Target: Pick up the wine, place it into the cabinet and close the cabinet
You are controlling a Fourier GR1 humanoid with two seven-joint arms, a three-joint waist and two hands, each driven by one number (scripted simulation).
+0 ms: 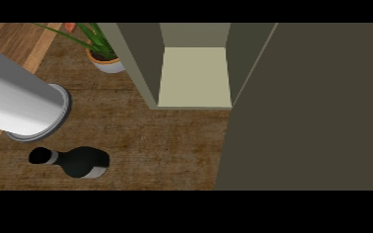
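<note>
Up top, the cabinet (146, 64) stands open on the wooden counter (160, 138). Its pale shelf floor (195, 76) is in plain sight between the side walls, with nothing resting on it. The cabinet door (306, 108) is swung wide and fills the whole right side of the view as a flat olive-brown panel, reaching down to the lower edge.

Left of the cabinet, just beside its side wall, a small potted plant (102, 54) sits on the counter: a white pot with an orange band holding dark soil and long green leaves that fan out toward the upper left. A lighter wooden board (25, 42) lies in the far upper-left corner.

The wine bottle (80, 162) is on the counter at lower left, well apart from the cabinet opening. It is dark, seen almost from above, with its neck and cap pointing to the left.

A grey-white object stands on the counter at the left edge, a broad cylinder whose round end, ringed in darker grey, sits just above the bottle in the view. No hand shows, so whether its fingers are open or curled cannot be told from here. Nothing is gripping the bottle. Both arms and hands are out of view altogether.
</note>
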